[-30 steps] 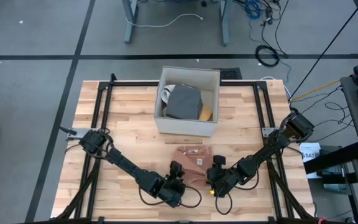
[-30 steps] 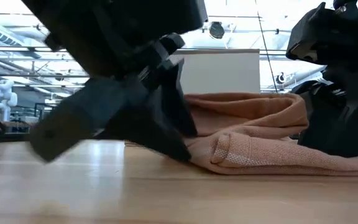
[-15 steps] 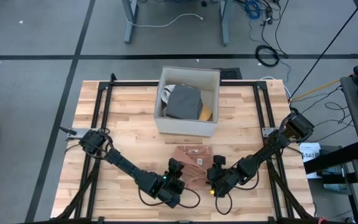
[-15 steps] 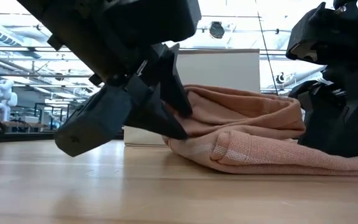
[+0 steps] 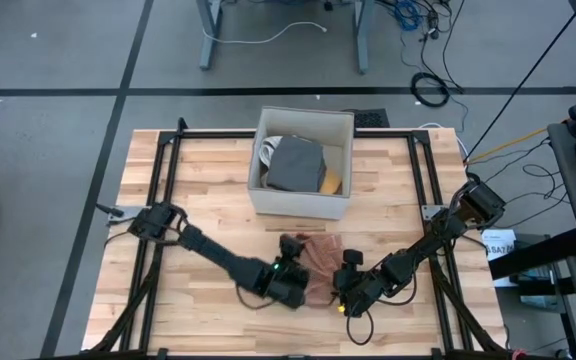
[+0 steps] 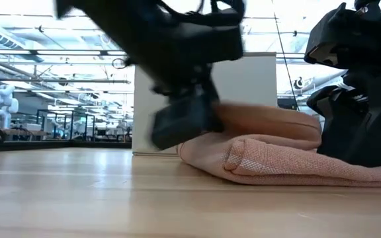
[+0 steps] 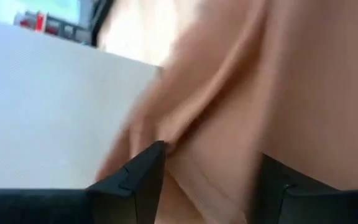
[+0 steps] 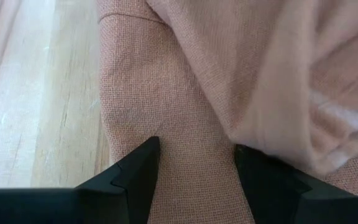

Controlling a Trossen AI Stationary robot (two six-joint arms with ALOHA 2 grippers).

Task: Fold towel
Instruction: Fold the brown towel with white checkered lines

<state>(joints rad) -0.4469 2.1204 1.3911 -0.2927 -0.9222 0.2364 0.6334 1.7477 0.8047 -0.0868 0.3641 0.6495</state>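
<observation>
Both grippers are part open at the towel (image 5: 320,262) on the desk (image 5: 208,200) in front of the box (image 5: 303,165). Left gripper (image 5: 290,252) moves against a raised fold at its left side; right gripper (image 5: 348,272) rests with open fingers on the right part.

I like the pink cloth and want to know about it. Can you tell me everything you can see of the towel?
The towel is a soft, woven, salmon-pink cloth with a stitched hem. It lies bunched in thick folds on the wooden table, in front of the white box. The left gripper moves, part open, against a fold raised over the lower layers. The right gripper rests its open fingers on the towel at the other side.
</observation>
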